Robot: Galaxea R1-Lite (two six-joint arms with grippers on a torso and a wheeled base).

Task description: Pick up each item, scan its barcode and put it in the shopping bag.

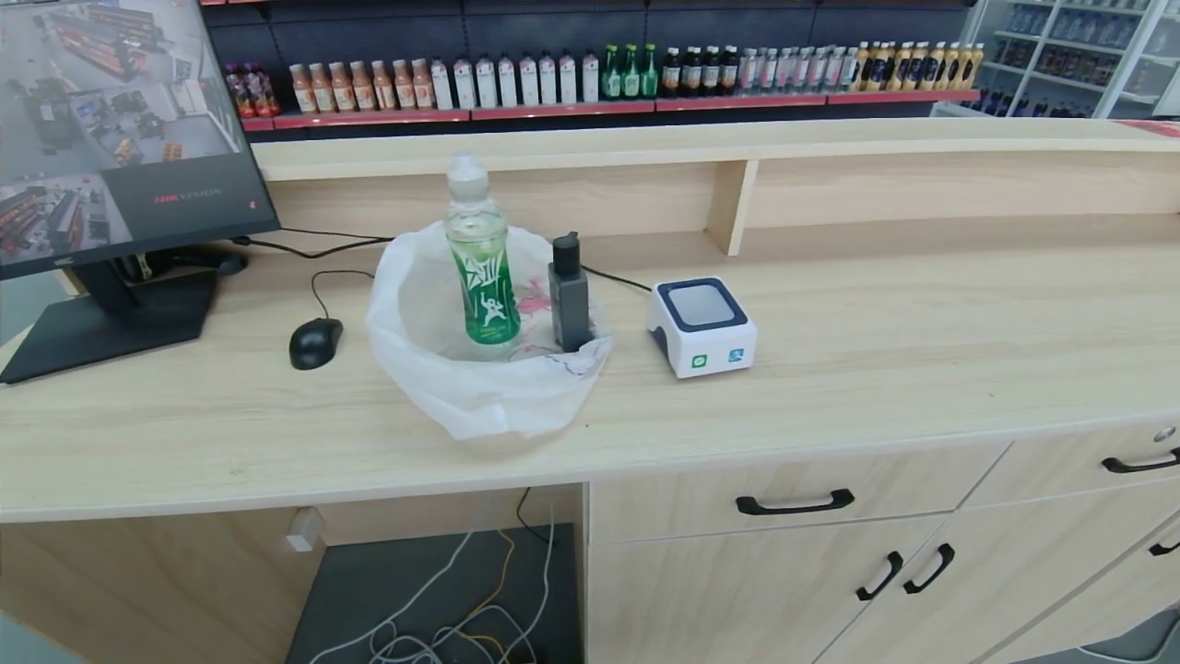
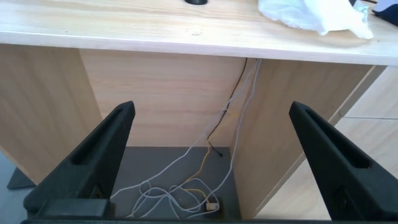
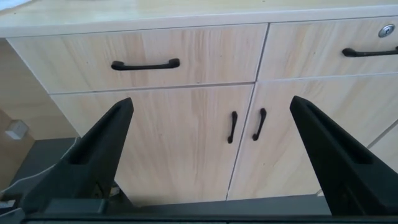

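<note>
A white plastic shopping bag point(image 1: 479, 387) lies open on the wooden counter point(image 1: 876, 350). Inside it stand a clear bottle with a green label point(image 1: 479, 263) and a dark grey bottle with a black cap point(image 1: 570, 293), both upright. To the bag's right sits a white barcode scanner with a dark-framed window point(image 1: 702, 327). My left gripper point(image 2: 211, 162) hangs open in front of the counter edge, facing the leg space with cables. My right gripper point(image 3: 211, 162) is open too, in front of the cabinet doors point(image 3: 242, 127). The bag's edge point(image 2: 311, 15) shows on the counter beyond the left gripper.
A black mouse point(image 1: 315, 342) lies left of the bag, and a monitor on a black stand point(image 1: 111, 184) fills the counter's far left. A raised wooden shelf point(image 1: 728, 207) runs along the back. Drawers with black handles point(image 1: 795, 504) sit under the counter; loose cables point(image 2: 186, 186) lie on the floor.
</note>
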